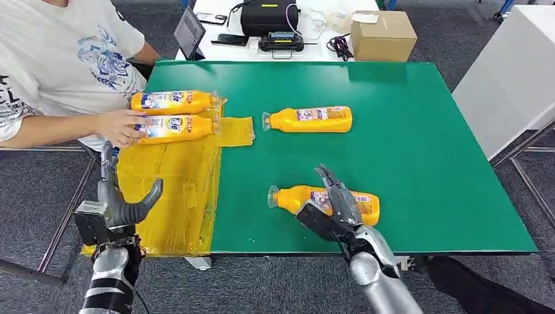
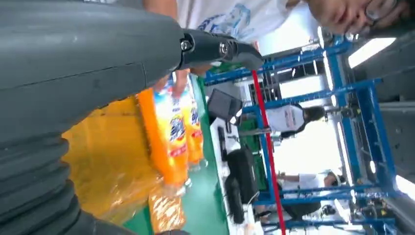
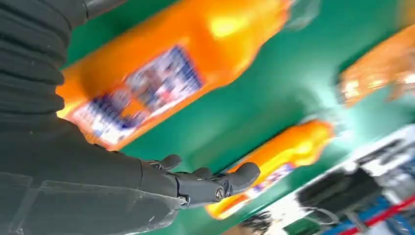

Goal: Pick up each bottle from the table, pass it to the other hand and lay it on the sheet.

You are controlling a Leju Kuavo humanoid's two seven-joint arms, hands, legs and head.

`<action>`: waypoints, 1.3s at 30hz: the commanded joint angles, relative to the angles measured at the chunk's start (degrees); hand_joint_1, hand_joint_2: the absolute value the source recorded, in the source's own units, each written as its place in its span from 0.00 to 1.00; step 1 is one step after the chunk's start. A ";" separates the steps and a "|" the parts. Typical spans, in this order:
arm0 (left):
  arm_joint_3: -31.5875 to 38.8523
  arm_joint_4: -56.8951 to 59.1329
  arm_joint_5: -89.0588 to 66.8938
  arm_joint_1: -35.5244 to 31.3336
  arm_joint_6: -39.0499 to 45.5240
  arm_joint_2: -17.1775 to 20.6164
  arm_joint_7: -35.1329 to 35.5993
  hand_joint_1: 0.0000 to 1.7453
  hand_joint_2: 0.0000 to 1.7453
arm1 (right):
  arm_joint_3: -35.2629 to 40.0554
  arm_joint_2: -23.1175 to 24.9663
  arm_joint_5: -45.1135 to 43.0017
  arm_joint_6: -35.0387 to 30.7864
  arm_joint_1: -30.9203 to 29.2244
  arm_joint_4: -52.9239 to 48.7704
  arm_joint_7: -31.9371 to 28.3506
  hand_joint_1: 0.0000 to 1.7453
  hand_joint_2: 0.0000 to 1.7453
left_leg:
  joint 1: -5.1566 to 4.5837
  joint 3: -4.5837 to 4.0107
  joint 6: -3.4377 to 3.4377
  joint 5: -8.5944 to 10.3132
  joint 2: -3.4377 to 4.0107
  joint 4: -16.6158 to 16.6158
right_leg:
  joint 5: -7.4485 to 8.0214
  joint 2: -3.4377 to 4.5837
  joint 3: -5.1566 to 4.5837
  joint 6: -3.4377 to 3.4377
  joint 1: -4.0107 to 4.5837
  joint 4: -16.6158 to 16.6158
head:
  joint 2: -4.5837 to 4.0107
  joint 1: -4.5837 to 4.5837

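Two orange bottles (image 1: 173, 101) (image 1: 175, 126) lie side by side at the far end of the yellow sheet (image 1: 170, 196); a person's hand (image 1: 121, 126) touches the nearer one. They also show in the left wrist view (image 2: 169, 132). A third bottle (image 1: 313, 119) lies mid-table. A fourth bottle (image 1: 298, 197) lies near the front edge, and my right hand (image 1: 334, 206) hovers over its label end, fingers apart, holding nothing; it is close in the right wrist view (image 3: 161, 83). My left hand (image 1: 121, 199) hangs open at the sheet's left edge.
The green table (image 1: 425, 163) has bare room on its right half. Behind it a white desk carries a cardboard box (image 1: 383, 36), a black case (image 1: 268, 18) and cables. The person sits at the table's far left corner.
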 commanded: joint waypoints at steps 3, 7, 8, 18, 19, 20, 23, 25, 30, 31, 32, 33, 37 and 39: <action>-1.32 3.99 -1.84 0.01 -0.96 -0.80 1.33 0.00 1.00 | 0.72 -2.58 3.28 1.47 -5.06 12.21 3.12 0.00 1.00 | 0.09 0.22 -0.10 -0.06 0.07 -0.03 | -0.03 0.03 0.21 -0.13 0.10 -0.07 | 0.00 -0.02; -1.31 5.10 -2.80 -0.10 -0.91 -0.58 1.65 0.00 1.00 | 1.34 -3.12 4.18 1.67 -5.53 13.08 4.13 0.00 1.00 | 0.11 0.23 -0.08 -0.06 0.10 -0.04 | -0.03 0.06 0.19 -0.10 0.12 -0.05 | 0.00 -0.02; -1.40 5.32 -2.93 -0.12 -1.06 -0.57 1.70 0.00 1.00 | 1.65 -3.37 4.29 2.00 -5.72 13.23 4.40 0.00 1.00 | 0.12 0.16 -0.06 -0.04 0.09 -0.03 | -0.01 0.05 0.14 -0.08 0.12 -0.06 | 0.00 0.00; -3.04 9.25 -3.79 -2.07 -0.96 -0.51 2.04 0.00 1.00 | 6.53 -7.00 3.12 7.80 -10.42 22.16 7.44 0.00 1.00 | 0.16 0.30 -0.08 -0.04 0.02 -0.03 | -0.01 -0.03 0.33 -0.12 0.17 -0.12 | 0.00 -0.02; -3.18 9.86 -3.85 -2.28 -0.87 -0.50 2.05 0.00 1.00 | 6.90 -7.44 3.06 8.11 -10.96 22.54 7.65 0.00 1.00 | 0.13 0.32 -0.08 0.00 -0.01 -0.06 | 0.00 -0.06 0.32 -0.11 0.14 -0.12 | 0.00 -0.02; -3.31 10.13 -3.86 -2.33 -0.97 -0.47 2.05 0.00 1.00 | 7.09 -7.76 3.06 8.47 -11.30 22.54 7.85 0.00 1.00 | 0.13 0.34 -0.07 0.00 -0.03 -0.05 | 0.00 -0.08 0.34 -0.10 0.14 -0.12 | 0.00 0.00; -3.43 11.00 -3.78 -2.58 -1.20 -0.38 2.07 0.00 1.00 | 7.97 -8.92 2.70 10.32 -12.27 22.09 8.51 0.00 1.00 | 0.09 0.38 -0.06 0.02 -0.05 -0.05 | 0.01 -0.08 0.36 -0.08 0.11 -0.10 | 0.00 -0.02; -3.44 11.37 -3.69 -2.78 -1.26 -0.39 2.10 0.00 1.00 | 8.73 -9.58 2.49 11.47 -12.80 21.96 8.98 0.00 1.00 | 0.12 0.42 -0.07 0.02 -0.08 -0.03 | 0.01 -0.12 0.42 -0.10 0.14 -0.12 | 0.00 0.00; -3.79 12.47 -3.68 -3.53 -1.38 -0.24 2.02 0.00 1.00 | 11.70 -12.21 1.17 15.37 -14.79 22.56 9.80 0.00 1.00 | 0.07 0.45 -0.03 0.01 -0.04 -0.03 | 0.02 -0.07 0.43 -0.03 0.09 -0.09 | 0.00 -0.02; -3.80 12.54 -3.68 -3.62 -1.35 -0.27 2.02 0.00 1.00 | 11.65 -12.50 0.99 15.53 -14.95 22.67 9.73 0.00 1.00 | 0.13 0.48 -0.07 0.01 -0.05 -0.03 | 0.03 -0.10 0.50 -0.08 0.14 -0.13 | 0.00 0.00; -3.86 13.02 -3.57 -3.88 -1.33 -0.26 2.09 0.00 1.00 | 12.65 -13.16 0.48 16.54 -15.42 23.06 9.60 0.00 1.00 | 0.10 0.46 -0.03 0.01 -0.08 -0.01 | 0.02 -0.11 0.47 -0.03 0.12 -0.10 | 0.00 0.00; -3.86 13.46 -3.58 -4.09 -0.79 -0.30 2.23 0.00 1.00 | 13.57 -13.93 -0.09 17.25 -15.78 23.20 9.54 0.00 1.00 | 0.14 0.50 -0.06 0.01 -0.10 -0.02 | 0.01 -0.15 0.54 -0.09 0.16 -0.14 | 0.00 0.00; -3.30 14.00 -2.07 -4.38 -0.68 -0.66 2.50 0.00 1.00 | 15.02 -15.15 -1.53 17.66 -15.59 22.36 9.10 0.00 1.00 | 0.10 0.50 -0.04 0.02 -0.11 -0.02 | 0.02 -0.14 0.53 -0.05 0.12 -0.12 | 0.00 0.00; -3.14 14.52 -1.50 -4.70 -0.28 -0.71 2.58 0.00 1.00 | 15.97 -15.96 -2.84 18.43 -15.92 21.68 9.22 0.02 1.00 | 0.09 0.47 -0.03 0.02 -0.10 0.00 | 0.02 -0.12 0.50 -0.03 0.11 -0.10 | 0.00 0.00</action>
